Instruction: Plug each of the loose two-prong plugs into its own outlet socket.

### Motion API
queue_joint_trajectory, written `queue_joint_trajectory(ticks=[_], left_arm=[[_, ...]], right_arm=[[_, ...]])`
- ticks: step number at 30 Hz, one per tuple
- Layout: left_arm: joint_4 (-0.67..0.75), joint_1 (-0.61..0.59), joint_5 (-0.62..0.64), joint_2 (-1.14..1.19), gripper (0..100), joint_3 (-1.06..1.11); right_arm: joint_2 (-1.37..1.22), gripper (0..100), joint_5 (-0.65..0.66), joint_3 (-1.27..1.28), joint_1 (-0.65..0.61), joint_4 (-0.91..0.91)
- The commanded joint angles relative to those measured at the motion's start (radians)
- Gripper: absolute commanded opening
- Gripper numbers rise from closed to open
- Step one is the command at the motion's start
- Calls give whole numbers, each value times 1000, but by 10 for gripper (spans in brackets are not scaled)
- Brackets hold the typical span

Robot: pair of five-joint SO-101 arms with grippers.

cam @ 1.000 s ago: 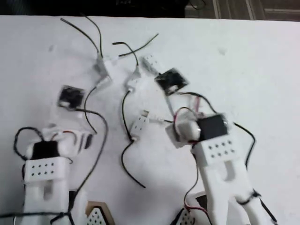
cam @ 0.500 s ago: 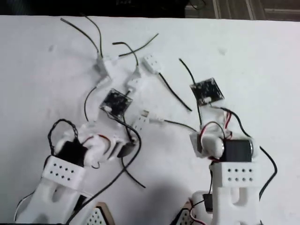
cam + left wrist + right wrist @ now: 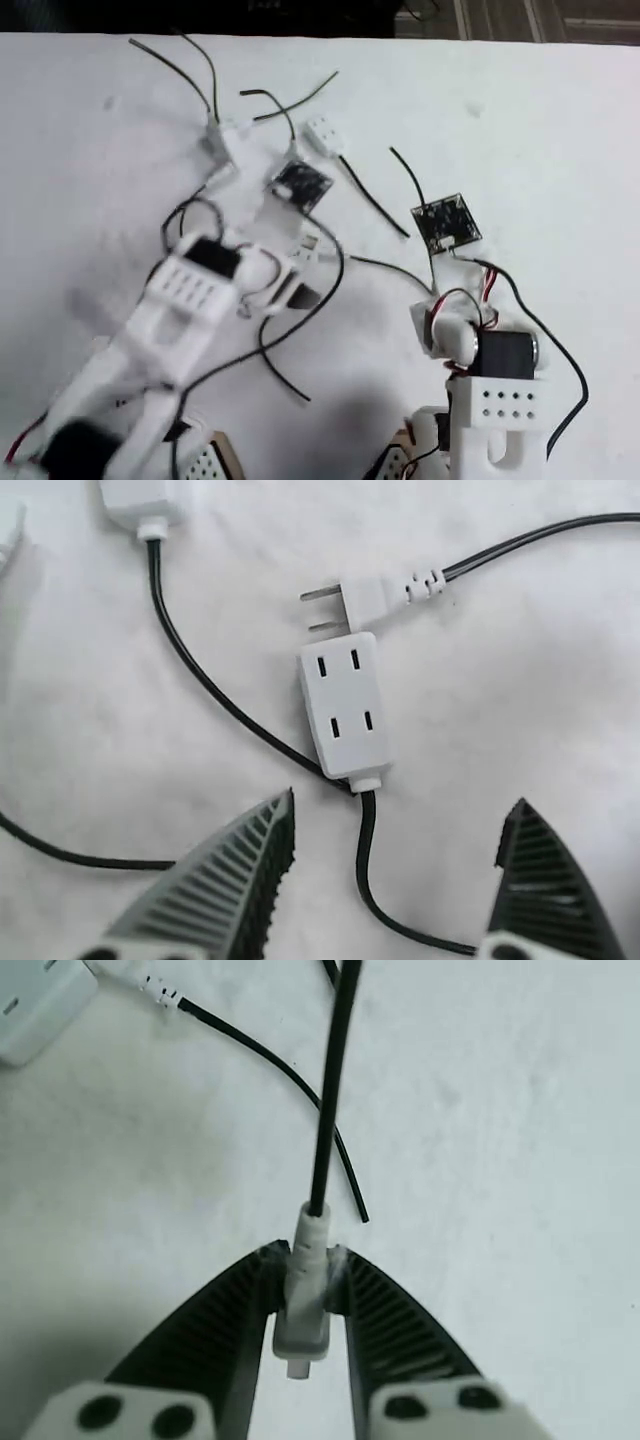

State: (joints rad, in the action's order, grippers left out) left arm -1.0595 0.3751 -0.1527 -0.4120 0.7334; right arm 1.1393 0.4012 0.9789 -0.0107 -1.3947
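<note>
My left gripper is open and hangs just short of a white outlet socket block whose black cord runs back between the fingers. A loose white two-prong plug lies touching the socket's far end, with its prongs pointing sideways, not in any slot. In the high view this socket sits mid-table beside the left gripper. My right gripper is shut on another white plug; its black cord runs away from the fingers. From above, the right gripper is at the near right.
Two more white sockets lie farther back on the white table, with black cords trailing around them. Another socket's end is close to the left gripper. A loose cord crosses the middle. The far right of the table is free.
The left arm has swung forward and right, from the near left corner to over the middle socket. The right arm drew back toward the near right, then held still.
</note>
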Motion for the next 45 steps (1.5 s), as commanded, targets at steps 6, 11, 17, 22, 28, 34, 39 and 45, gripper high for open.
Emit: queue_joint_trajectory(ticks=[6,11,17,22,28,34,39,45], left_arm=[[17,8,2,493,306,-328],[9,4,-57,633,260,-425],[-54,10,-196,653,194,-460],[-101,19,-373,653,182,-460],[-97,28,-574,651,192,-473],[-109,28,-597,593,283,-465],[-183,28,-597,441,286,-462],[-207,-24,-545,306,282,-462]], right_arm=[[15,18,0,31,15,18],[15,18,2,51,15,21],[15,18,2,51,15,21],[15,18,2,52,15,21],[15,18,2,52,15,21],[15,18,2,52,10,21],[15,18,2,52,10,21],[15,18,2,46,7,16]])
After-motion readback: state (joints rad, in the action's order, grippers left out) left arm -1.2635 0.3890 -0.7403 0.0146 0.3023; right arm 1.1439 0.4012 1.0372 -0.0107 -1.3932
